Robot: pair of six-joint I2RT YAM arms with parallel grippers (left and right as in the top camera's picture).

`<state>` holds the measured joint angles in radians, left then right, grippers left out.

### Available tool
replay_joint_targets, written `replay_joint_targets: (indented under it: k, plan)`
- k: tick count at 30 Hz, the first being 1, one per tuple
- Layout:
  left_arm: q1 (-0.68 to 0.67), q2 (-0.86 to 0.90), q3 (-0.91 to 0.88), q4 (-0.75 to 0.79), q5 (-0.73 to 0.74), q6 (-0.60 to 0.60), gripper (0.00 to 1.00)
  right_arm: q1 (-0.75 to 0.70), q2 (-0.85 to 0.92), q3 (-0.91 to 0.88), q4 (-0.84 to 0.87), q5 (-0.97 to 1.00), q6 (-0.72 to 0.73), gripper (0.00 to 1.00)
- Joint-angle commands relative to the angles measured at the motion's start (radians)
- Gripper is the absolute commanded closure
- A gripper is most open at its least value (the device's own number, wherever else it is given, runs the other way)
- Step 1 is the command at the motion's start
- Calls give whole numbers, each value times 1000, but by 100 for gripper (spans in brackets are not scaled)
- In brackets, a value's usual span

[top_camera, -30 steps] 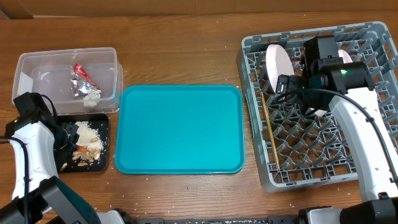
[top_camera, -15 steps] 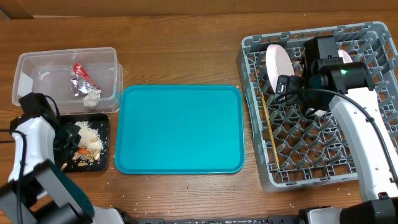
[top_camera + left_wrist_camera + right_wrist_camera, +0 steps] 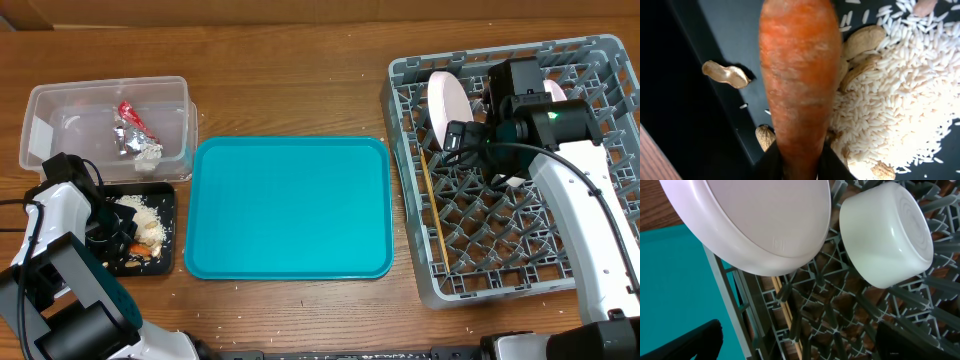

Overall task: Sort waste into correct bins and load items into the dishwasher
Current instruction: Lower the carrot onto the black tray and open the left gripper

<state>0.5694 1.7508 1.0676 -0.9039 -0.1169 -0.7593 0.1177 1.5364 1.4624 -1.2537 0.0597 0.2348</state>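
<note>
My left gripper [image 3: 104, 228] is opening to let go of the small orange carrot [image 3: 799, 75] just over the black tray [image 3: 168, 195], above the rice and peanut scraps [image 3: 148, 225]. The scraps fill the left wrist view [image 3: 890, 95]. Red and silver foil wrappers [image 3: 130, 128] lie in the clear tub [image 3: 32, 125]. My right gripper [image 3: 800, 345] is open and empty over the grey dish rack [image 3: 500, 270]. A pale-pink plate [image 3: 755, 225] stands on edge in the rack, with a white cup [image 3: 887, 235] on its side beside it. Chopsticks [image 3: 433, 205] lie along the rack's left side.
The large teal tray [image 3: 290, 205] lies between the bins and the rack, with nothing on it. Its edge shows in the right wrist view [image 3: 670, 290]. The rack's upright pegs [image 3: 840, 320] stand right under my right gripper.
My left arm has shifted slightly right over the black tray, now letting go of the carrot. The right arm has not moved.
</note>
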Motion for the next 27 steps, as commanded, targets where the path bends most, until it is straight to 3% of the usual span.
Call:
replay_joint_targets:
  k: [1, 8, 18, 27]
  plan:
    - [2, 1, -2, -1, -16, 32, 64, -2, -18, -3, 2, 6, -2, 0]
    - [2, 1, 39, -35, 39, 72, 57, -2, -18, -3, 2, 6, -2, 0]
    - [-1, -15, 260, -226, 200, 151, 57, -2, -18, -3, 2, 6, -2, 0]
    - [-70, -56, 311, -300, 355, 268, 59, -2, -18, -3, 2, 6, -2, 0]
